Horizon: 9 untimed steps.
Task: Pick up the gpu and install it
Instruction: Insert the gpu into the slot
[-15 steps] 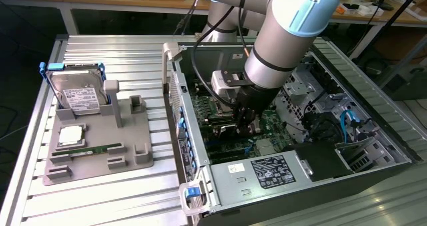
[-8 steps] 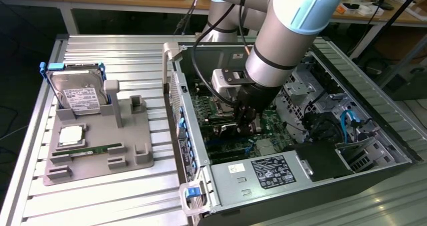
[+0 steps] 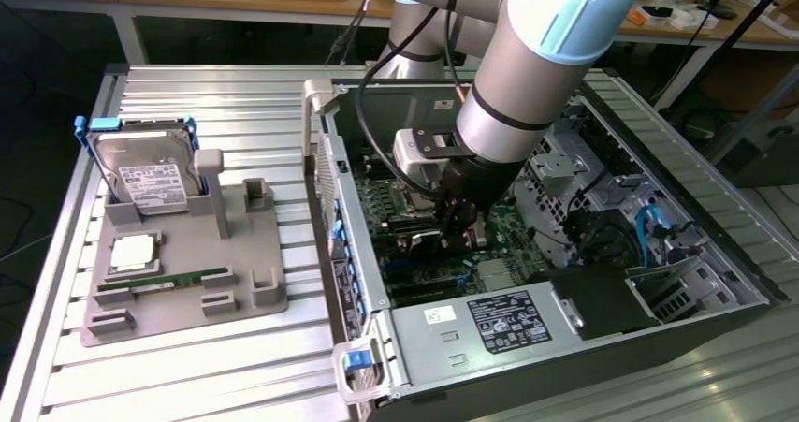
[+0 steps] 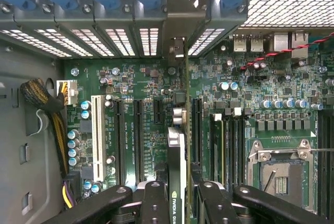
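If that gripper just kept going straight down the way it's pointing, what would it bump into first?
The gripper holds the gpu edge-on between its fingers, pointing down into the open computer case. The card's lower edge would probably meet the green motherboard first, near the long black slots; depth is hard to judge.

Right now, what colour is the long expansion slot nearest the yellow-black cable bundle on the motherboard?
White; the neighbouring slots are black. Wrist view shows the white slot best.
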Each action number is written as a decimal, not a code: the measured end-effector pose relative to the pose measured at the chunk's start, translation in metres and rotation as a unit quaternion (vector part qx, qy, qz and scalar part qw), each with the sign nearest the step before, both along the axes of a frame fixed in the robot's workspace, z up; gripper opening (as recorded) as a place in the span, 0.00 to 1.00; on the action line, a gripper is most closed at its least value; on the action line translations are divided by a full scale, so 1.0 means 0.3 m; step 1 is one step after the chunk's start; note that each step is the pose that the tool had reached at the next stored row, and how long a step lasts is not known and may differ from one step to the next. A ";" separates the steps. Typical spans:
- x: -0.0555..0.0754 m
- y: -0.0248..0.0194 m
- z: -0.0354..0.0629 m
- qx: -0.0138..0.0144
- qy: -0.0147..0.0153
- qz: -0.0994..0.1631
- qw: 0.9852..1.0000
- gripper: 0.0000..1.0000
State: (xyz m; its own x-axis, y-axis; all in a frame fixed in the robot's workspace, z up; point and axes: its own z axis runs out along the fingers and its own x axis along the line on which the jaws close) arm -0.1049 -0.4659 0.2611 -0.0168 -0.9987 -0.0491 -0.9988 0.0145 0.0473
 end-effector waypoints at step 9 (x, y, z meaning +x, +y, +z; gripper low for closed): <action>0.001 0.000 0.000 0.000 0.000 0.000 1.000 0.27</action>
State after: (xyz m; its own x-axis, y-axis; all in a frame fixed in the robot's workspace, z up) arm -0.1047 -0.4660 0.2610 -0.0166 -0.9986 -0.0493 -0.9988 0.0143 0.0474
